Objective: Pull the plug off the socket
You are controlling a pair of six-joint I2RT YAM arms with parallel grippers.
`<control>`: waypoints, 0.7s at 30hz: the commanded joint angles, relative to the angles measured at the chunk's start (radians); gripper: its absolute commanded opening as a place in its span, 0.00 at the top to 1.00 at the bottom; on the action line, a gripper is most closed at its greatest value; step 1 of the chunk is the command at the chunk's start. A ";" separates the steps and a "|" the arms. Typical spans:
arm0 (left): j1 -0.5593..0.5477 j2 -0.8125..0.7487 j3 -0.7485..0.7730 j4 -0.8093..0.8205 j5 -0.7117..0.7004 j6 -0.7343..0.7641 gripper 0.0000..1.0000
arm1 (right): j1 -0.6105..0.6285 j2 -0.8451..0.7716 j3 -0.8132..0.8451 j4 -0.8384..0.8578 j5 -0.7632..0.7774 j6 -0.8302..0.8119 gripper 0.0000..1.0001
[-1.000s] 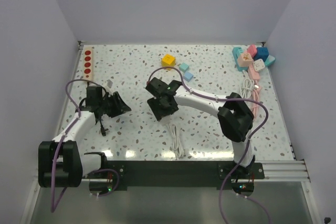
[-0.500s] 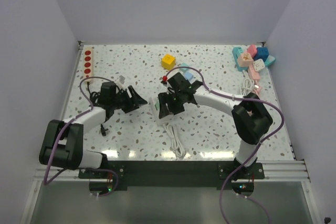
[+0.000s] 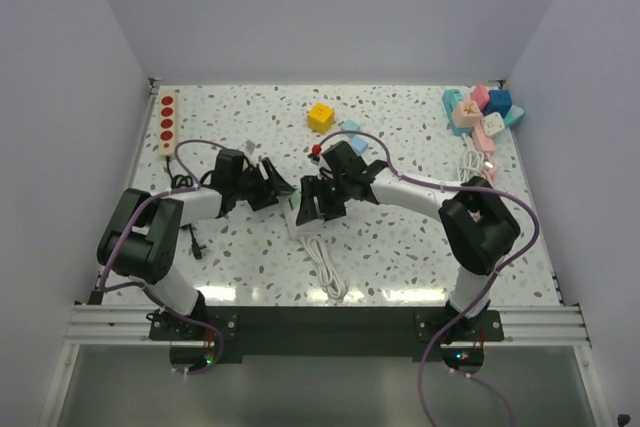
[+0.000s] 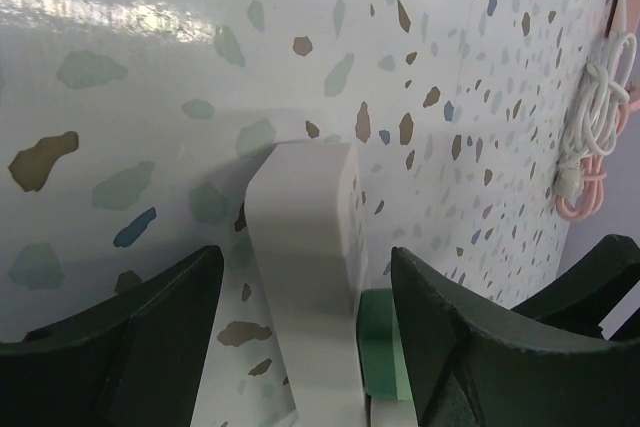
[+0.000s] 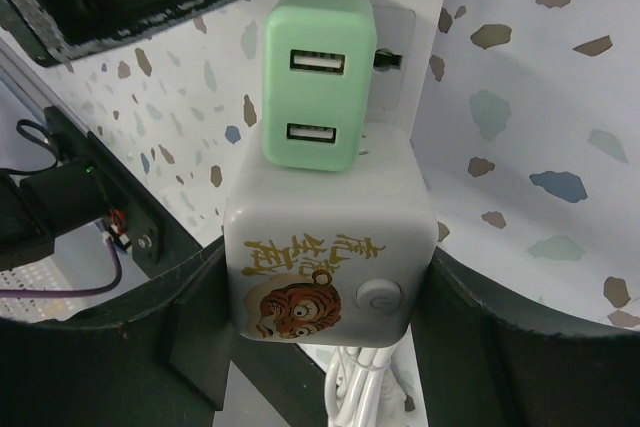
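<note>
The main danger is that the left gripper closes on the wrong thing. In its wrist view its wide-open, empty jaws straddle the white socket body, and the green plug only peeks out low in the frame beyond it. A squeeze here would likely set both arms tugging at the same block. An off-axis pull could also twist the socket out of the right gripper, whose fingers are clamped on its two sides, or drag the white cable. The socket, plug seated, sits at the centre of the top view. The left arm lies low, reaching in from the left; the right arm arches in from the lower right, wrist angled down.
</note>
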 commanded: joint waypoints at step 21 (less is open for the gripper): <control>-0.076 0.076 0.029 0.064 -0.015 0.024 1.00 | -0.043 -0.113 -0.022 0.194 -0.142 0.068 1.00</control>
